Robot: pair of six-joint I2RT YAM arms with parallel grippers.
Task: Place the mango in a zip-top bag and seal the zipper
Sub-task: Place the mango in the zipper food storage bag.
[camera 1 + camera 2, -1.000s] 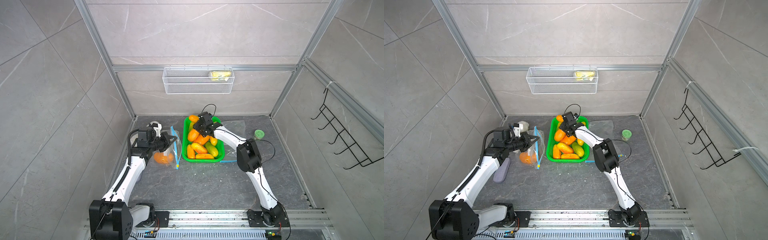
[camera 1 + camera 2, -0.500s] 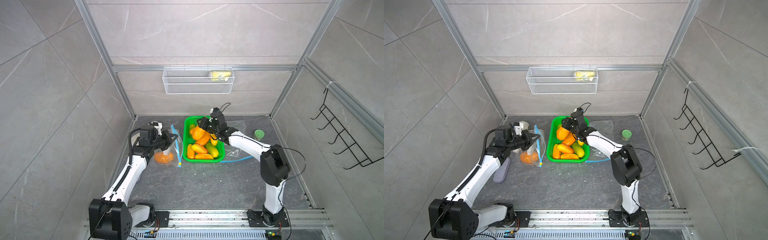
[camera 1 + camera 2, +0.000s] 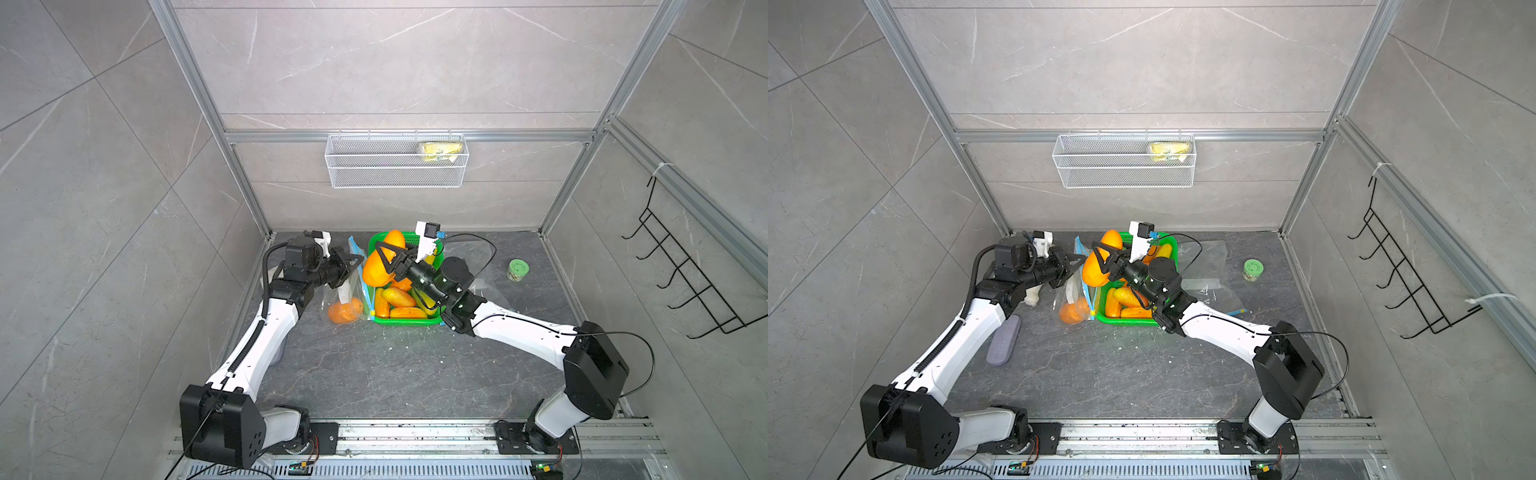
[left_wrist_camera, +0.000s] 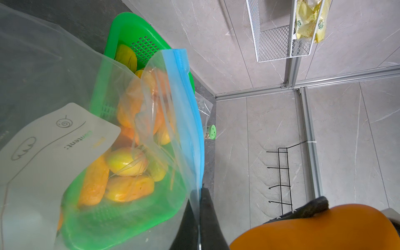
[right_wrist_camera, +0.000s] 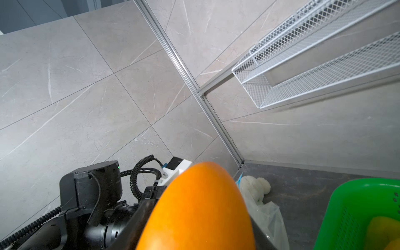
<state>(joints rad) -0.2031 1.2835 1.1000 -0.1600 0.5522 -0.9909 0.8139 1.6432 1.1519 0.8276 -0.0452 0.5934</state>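
My right gripper (image 3: 380,266) is shut on an orange mango (image 3: 372,272), held in the air over the left edge of the green basket (image 3: 407,321). The mango (image 5: 199,212) fills the space between the jaws in the right wrist view. Just to its left, my left gripper (image 3: 355,264) is shut on the blue zipper rim (image 4: 188,108) of the clear zip-top bag (image 3: 332,297), which hangs open-topped with an orange fruit (image 3: 345,312) at its bottom. In the left wrist view the closed jaws (image 4: 198,194) pinch the rim and the mango (image 4: 313,229) is close beside them.
The basket holds several more yellow and orange mangoes (image 3: 398,296). A second clear bag (image 3: 1208,266) lies flat right of the basket, with a green jar (image 3: 518,270) beyond it. A grey pad (image 3: 1004,338) and a white plush (image 3: 1032,297) lie at the left. A wire shelf (image 3: 395,162) hangs on the back wall.
The right gripper has lifted the mango out of the basket and carried it left, up to the bag's mouth. The left gripper has kept hold of the bag rim.
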